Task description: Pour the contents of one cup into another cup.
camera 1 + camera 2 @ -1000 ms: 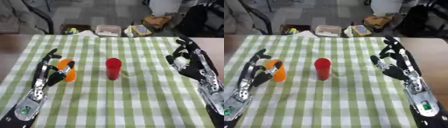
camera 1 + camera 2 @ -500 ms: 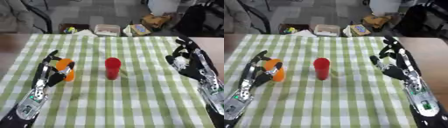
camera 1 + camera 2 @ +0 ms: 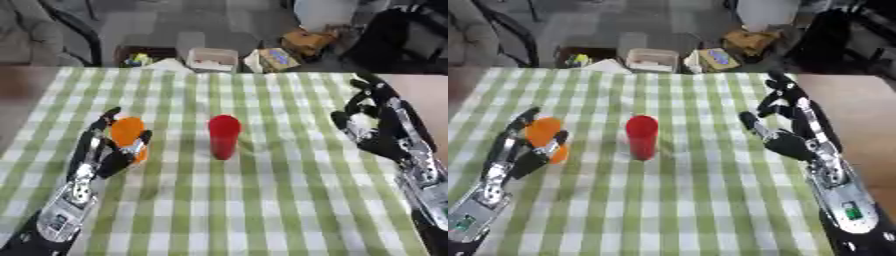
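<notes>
The left hand (image 3: 98, 152) lies at the left side of the green-and-white checked tablecloth (image 3: 262, 200), fingers and thumb curled around an orange cup (image 3: 129, 137). The cup sits in the grasp, tilted slightly, its mouth facing up and toward the camera; whether its base touches the cloth cannot be told.

A red cup (image 3: 224, 136) stands upright on the cloth just to the right of the left hand, apart from it and from the orange cup. Contents of either cup cannot be made out.

The right hand (image 3: 787, 134) is held above the cloth's right edge, well apart from the red cup, fingers spread and lightly bent, holding nothing.

Beyond the hands, past the far edge of the cloth, boxes (image 3: 213, 58) sit on the floor.
</notes>
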